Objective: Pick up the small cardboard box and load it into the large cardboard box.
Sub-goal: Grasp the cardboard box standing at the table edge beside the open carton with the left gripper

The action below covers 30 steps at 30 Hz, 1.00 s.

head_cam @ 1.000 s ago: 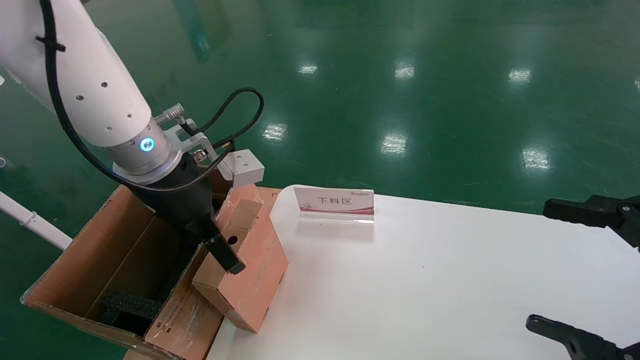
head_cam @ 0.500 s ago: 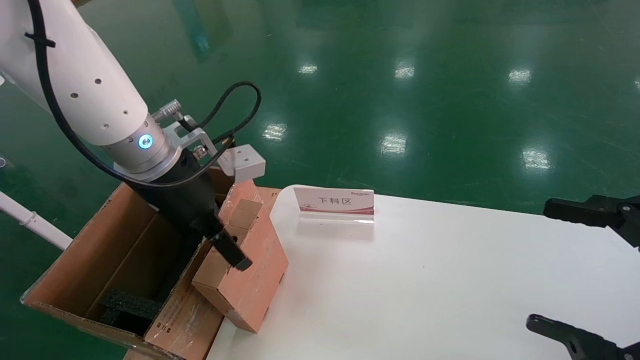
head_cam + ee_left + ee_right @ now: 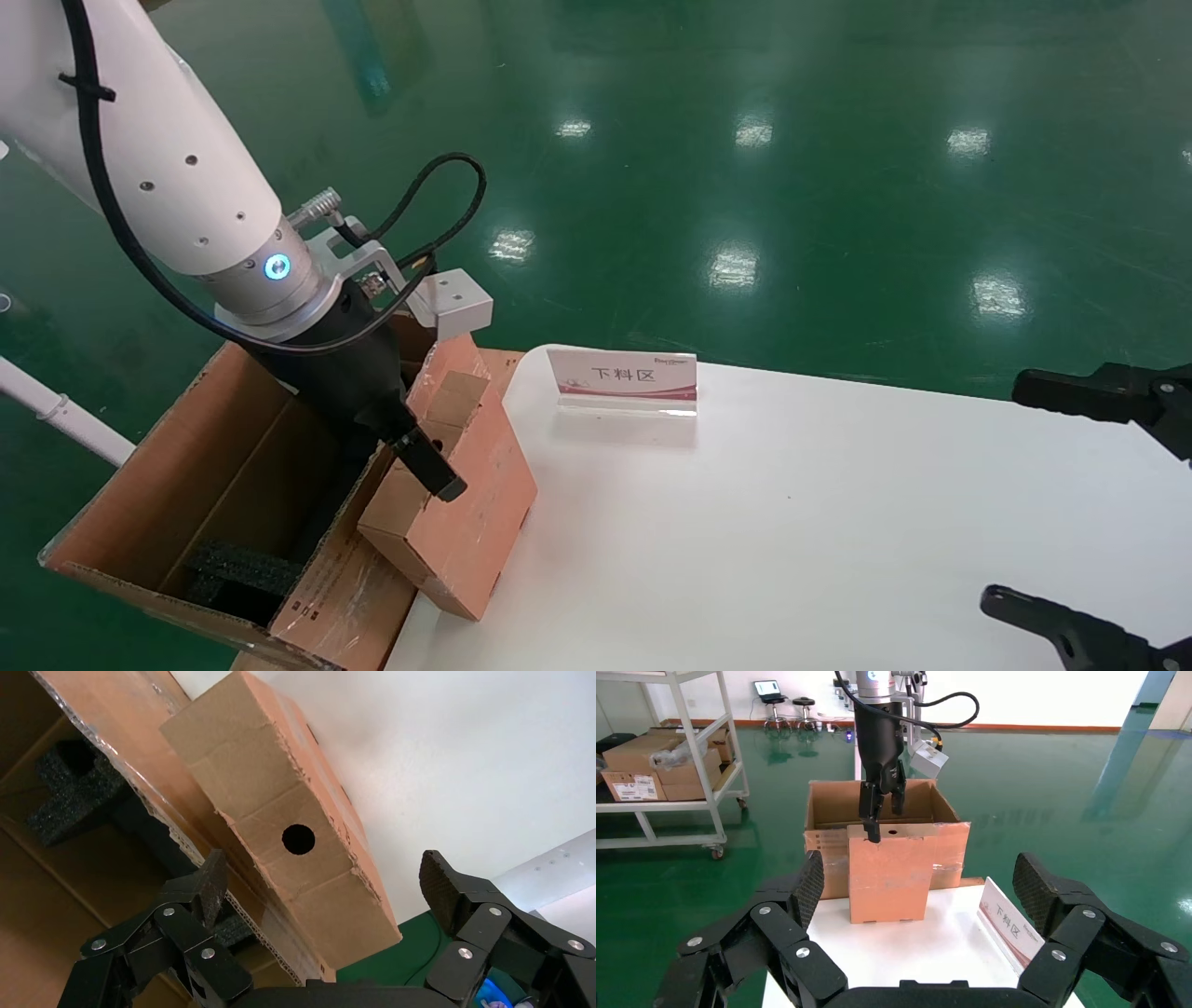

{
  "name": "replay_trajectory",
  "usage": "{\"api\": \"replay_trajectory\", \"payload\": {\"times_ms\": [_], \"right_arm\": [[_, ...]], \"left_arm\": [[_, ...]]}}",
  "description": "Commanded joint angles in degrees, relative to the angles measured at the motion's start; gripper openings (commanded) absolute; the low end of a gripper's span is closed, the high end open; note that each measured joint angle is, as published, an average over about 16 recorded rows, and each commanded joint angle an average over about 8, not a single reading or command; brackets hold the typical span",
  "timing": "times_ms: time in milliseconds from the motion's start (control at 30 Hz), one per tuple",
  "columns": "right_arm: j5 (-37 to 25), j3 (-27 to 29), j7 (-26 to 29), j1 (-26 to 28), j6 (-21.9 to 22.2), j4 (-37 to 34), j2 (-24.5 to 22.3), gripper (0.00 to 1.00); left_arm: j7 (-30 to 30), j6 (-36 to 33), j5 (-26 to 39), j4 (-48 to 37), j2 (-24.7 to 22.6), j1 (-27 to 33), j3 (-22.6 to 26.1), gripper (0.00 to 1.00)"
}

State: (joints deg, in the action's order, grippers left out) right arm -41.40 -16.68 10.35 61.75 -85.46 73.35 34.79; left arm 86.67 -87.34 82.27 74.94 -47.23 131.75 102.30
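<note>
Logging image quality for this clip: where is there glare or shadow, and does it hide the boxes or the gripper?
Head view: lamp glare spots the green floor, none on the small cardboard box; the large cardboard box interior is shadowed. Left wrist view: the small box and the open left gripper are evenly lit. Right wrist view: both boxes readable.

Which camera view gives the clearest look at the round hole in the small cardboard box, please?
The left wrist view: the hole sits unobstructed on the small cardboard box between the open left gripper fingers. In the head view that gripper mostly covers it; the right wrist view shows only a dot.
</note>
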Motion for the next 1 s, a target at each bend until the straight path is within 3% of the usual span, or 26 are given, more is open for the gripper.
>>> {"api": "replay_trajectory", "payload": {"times_ms": [33, 767, 1000], "right_arm": [[0.00, -0.01, 0.00, 0.00, 0.00, 0.00, 0.00, 1.00], [0.04, -0.05, -0.03, 0.01, 0.03, -0.04, -0.02, 1.00], [0.05, -0.07, -0.05, 0.02, 0.02, -0.06, -0.02, 1.00]], "left_arm": [[0.13, -0.17, -0.02, -0.07, -0.14, 0.06, 0.13, 1.00], [0.46, 0.83, -0.23, -0.16, -0.06, 0.23, 0.44, 1.00], [-5.99, 10.13, 3.30, -5.39, 2.35, -8.08, 2.32, 1.00]]}}
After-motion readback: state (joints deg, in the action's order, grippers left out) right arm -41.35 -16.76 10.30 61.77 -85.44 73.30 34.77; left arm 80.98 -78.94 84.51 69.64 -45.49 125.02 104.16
